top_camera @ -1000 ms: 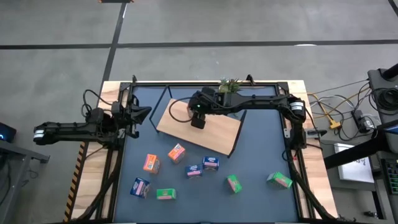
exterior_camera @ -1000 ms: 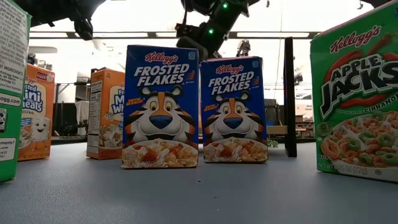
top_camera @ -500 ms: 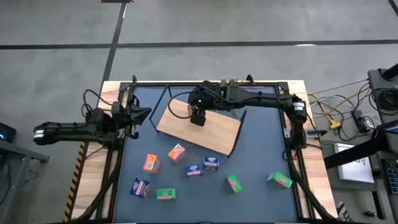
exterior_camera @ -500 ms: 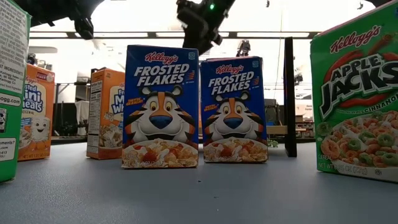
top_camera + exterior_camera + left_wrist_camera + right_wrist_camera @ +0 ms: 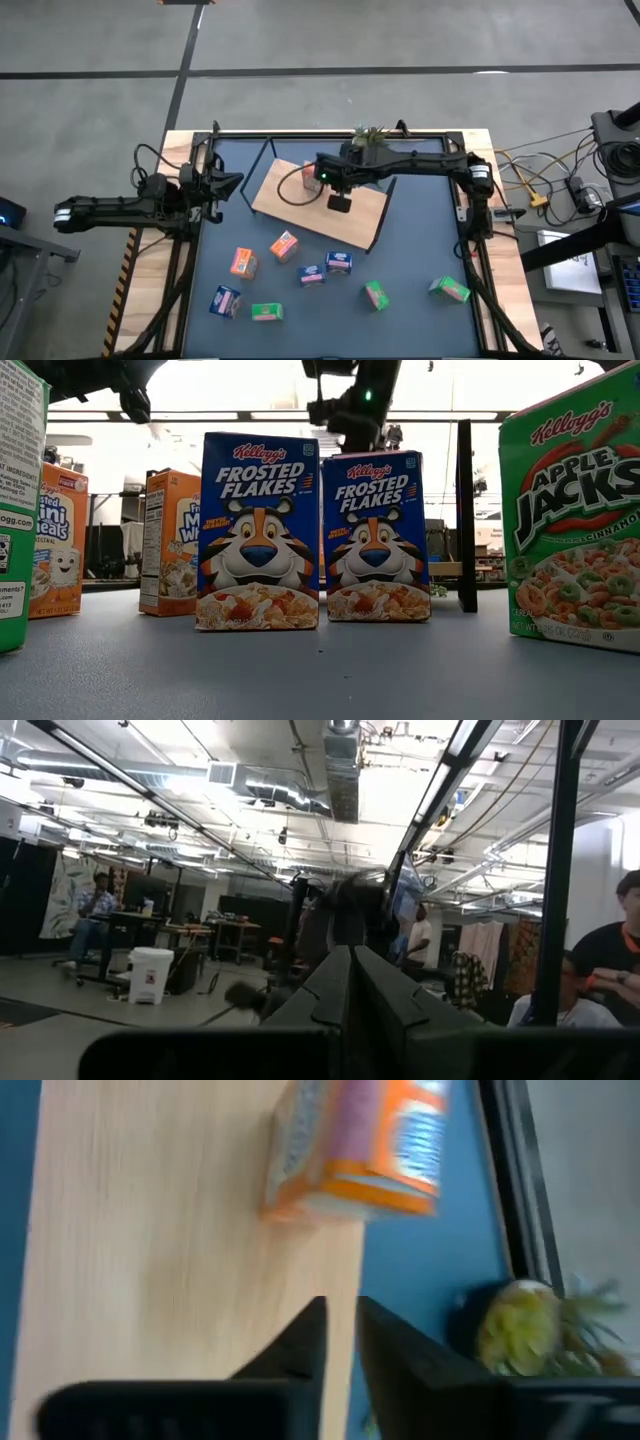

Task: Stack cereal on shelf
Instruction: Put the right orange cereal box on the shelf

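Observation:
The shelf [image 5: 330, 212], a light-wood board on black frame legs, stands at the table's far middle. One orange-red cereal box [image 5: 303, 178] lies on its far part and also shows in the right wrist view [image 5: 360, 1150]. My right gripper [image 5: 340, 202] hovers over the board just right of that box, its fingers [image 5: 300, 1350] a narrow gap apart and empty. My left gripper [image 5: 228, 183] waits shut at the table's left edge. The other boxes stand on the near tabletop: orange-red [image 5: 241, 262], blue-purple [image 5: 339, 263], green [image 5: 376, 294].
A small plant [image 5: 368, 137] sits at the far edge behind the shelf. In the low view, blue boxes [image 5: 258, 530] and a green box [image 5: 570, 520] stand close by. A black frame rail [image 5: 330, 133] runs along the far edge. People show in the room beyond.
My right gripper has gone toward the table's right edge, off the orange-red box. The box stays lying on the board.

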You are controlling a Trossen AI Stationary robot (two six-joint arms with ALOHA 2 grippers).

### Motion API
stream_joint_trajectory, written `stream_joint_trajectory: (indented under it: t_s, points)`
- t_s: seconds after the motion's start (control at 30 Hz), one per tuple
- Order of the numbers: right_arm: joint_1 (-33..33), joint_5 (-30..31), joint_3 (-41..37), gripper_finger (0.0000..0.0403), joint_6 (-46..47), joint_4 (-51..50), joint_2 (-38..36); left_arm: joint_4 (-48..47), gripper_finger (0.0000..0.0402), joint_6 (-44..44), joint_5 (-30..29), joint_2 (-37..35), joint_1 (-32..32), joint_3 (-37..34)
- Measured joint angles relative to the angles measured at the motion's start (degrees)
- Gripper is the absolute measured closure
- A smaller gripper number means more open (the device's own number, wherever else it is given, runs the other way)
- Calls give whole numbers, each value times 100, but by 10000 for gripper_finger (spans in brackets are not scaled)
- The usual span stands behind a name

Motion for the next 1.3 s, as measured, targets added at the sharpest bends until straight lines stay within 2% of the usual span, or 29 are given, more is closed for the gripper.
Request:
stream_joint_trajectory:
  t_s: [0.07,0.17,0.5,1.3]
  points:
    - [-2,6,-301,387,-137,481,1,1,402,26,-1,0,0,0]
    - [-13,16,-536,390,-286,1130,4,1,402,34,0,0,0,0]
    - [-98,212,-630,390,-644,2293,48,2,402,46,-2,0,0,0]
    - [-260,152,-729,390,-1058,3352,70,3,402,46,-2,0,0,0]
